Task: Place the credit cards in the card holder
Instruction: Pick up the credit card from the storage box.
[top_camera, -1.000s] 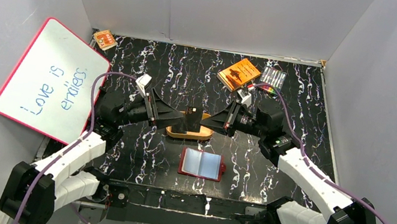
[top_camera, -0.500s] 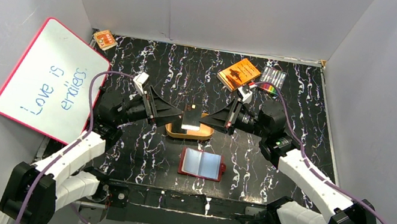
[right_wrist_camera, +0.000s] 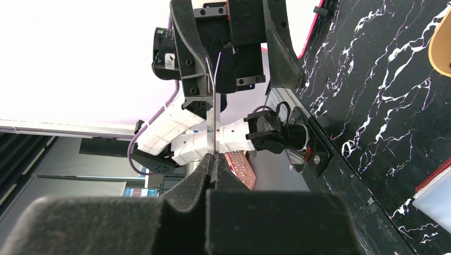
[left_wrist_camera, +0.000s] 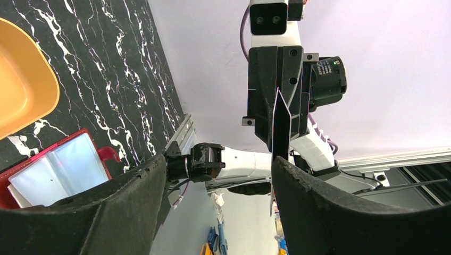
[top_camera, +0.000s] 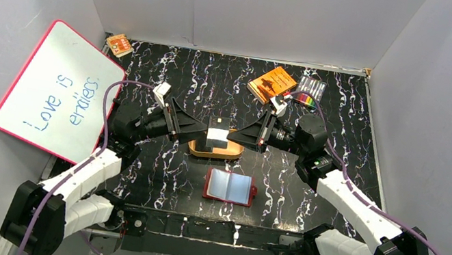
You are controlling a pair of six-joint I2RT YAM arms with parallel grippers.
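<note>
Jaws of the R gripper (top_camera: 231, 135) are shut tight on one card (top_camera: 217, 134), which is pinched at one side and held in mid-air. Jaws of the L gripper (top_camera: 206, 131) are spread wide, w/ the card's free side taken in btw. them and no grip made. In the L wrist view the card (left_wrist_camera: 280, 127) is seen close by one finger; contact can't be told.

Progress is judged early. No card is seen in the pale pockets, so insertion is left to be done, and a handover is prob. the step in hand. No other cards can be made out.

The card (right_wrist_camera: 211, 127) is held approx. level, broad face up, so it is seen edge-on by both wrist cams. Its long axis appears to run front-to-back, crosswise to the arms, but this isn't certain as it is partly covered.

Directly below, a tan tray (top_camera: 233, 151) is sat on the surface (top_camera: 350, 114). Nearer the bases, well apart from the card, the card holder (top_camera: 229, 186) is laid open, pockets up.
</note>
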